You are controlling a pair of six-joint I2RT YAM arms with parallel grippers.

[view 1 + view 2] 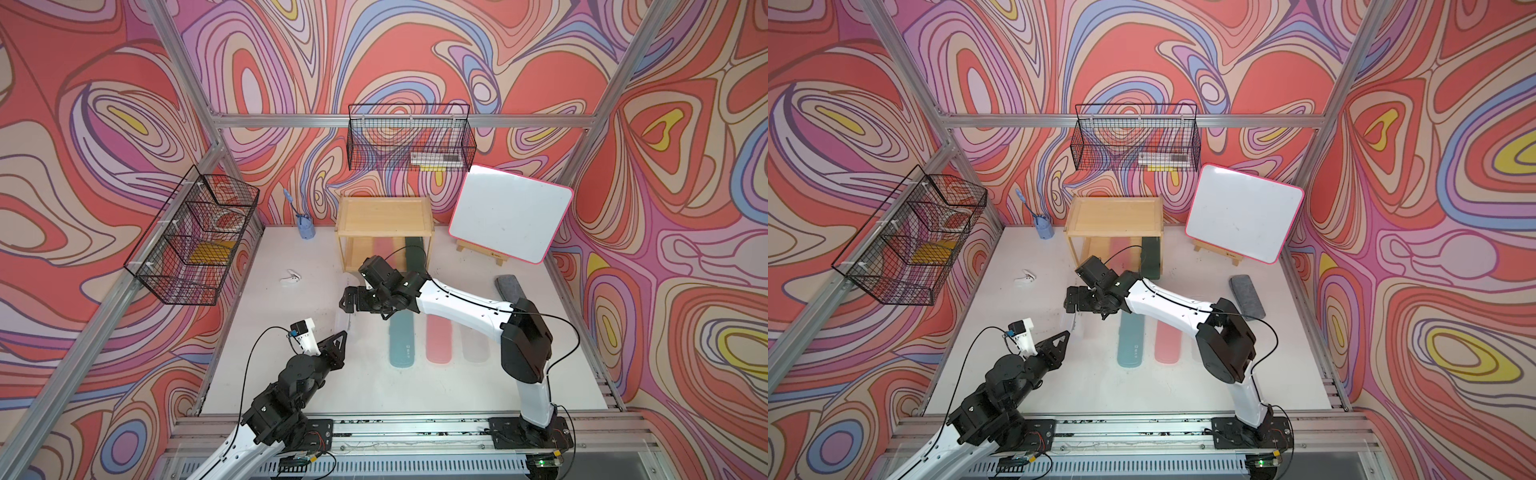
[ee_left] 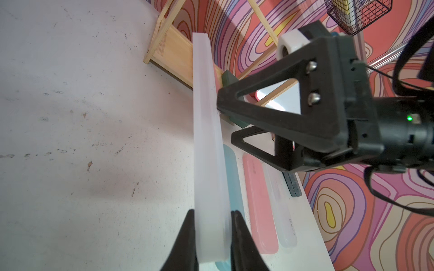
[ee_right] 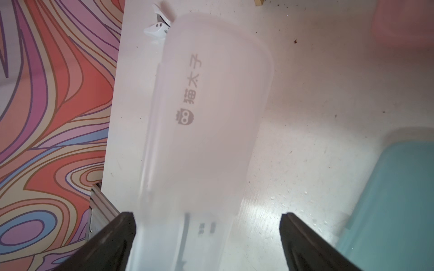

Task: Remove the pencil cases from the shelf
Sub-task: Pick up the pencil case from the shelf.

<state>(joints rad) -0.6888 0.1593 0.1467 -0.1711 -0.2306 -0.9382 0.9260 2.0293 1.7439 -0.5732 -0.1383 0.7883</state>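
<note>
Left gripper (image 2: 212, 225) is clamped on the near end of a translucent case (image 2: 207, 140), holding it up on its narrow edge over the middle of the table (image 1: 374, 395), its far end close to the shelf (image 1: 384, 220). Right gripper (image 3: 207, 220) faces the case's flat side from the right, jaws spread wide and gripping nothing; one fingertip (image 2: 223, 103) sits right at the plastic.

There's the print, clear in the right wrist view: a small owl-like logo (image 3: 184, 118), then 猫太子 in grey. The smaller print below it is too blurred to read.

Down on the table, near and to the right, three lie flat side by side: teal case (image 1: 401, 347), pink case (image 1: 440, 340), second whitish case (image 1: 476, 345). The teal one carries tiny marks, too small to read. The right arm (image 1: 461, 305) crosses over their far ends.

On the shelf's lower tier sit another pink case (image 1: 384, 249) and a dark green case (image 1: 417, 257), the green one poking out over the near edge. The right arm's wrist blocks part of that tier's front.

Around them:
- A pink-rimmed whiteboard (image 1: 511, 218) stands far right.
- A grey fuzzy block (image 1: 509, 289) lies near the whiteboard.
- A blue cup (image 1: 306, 230) stands left of the shelf.
- A small white clip (image 1: 291, 277) lies on the left.
- Black wire baskets (image 1: 409, 137) hang on the walls.
</note>
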